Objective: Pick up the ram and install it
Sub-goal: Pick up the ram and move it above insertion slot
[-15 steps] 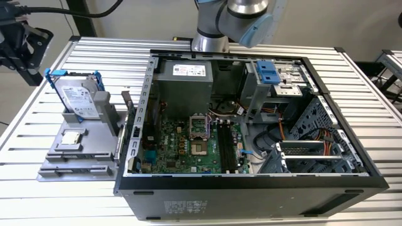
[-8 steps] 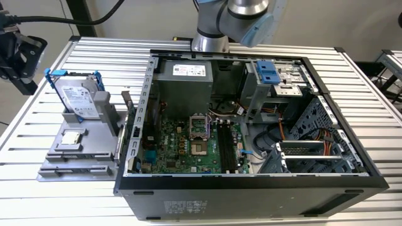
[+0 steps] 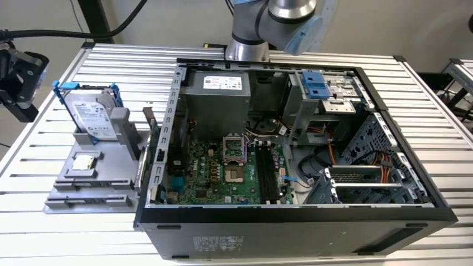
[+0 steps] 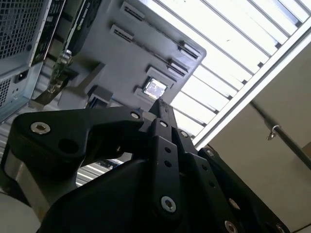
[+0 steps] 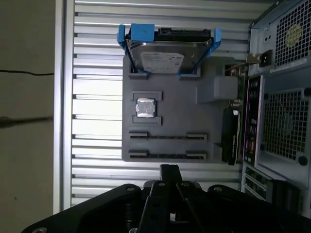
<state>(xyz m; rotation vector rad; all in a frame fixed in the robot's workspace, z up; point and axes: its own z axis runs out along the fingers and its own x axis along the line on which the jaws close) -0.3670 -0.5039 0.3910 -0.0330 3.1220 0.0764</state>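
Slatted metal tabletop (image 3: 66, 233) is spread under everything, and on it the open computer case (image 3: 296, 213) is laid on its side, its motherboard (image 3: 214, 177) exposed. Just beside the case, on the exterior view's left, the grey parts tray (image 3: 81, 197) is set down. The hard drive (image 3: 94, 119) in its blue bracket is propped at the tray's far end, and the small square processor (image 3: 83, 161) is seated mid-tray. Now the ram (image 5: 237, 121) is picked out in the first wrist view: thin dark sticks, stood on their long edges in the two slotted holders at the tray's near end, untouched. The gripper (image 5: 168, 171) is held above the table, well apart from the ram. Its fingers are brought fully together with nothing between them, and the same closed, empty tips are shown in the second wrist view
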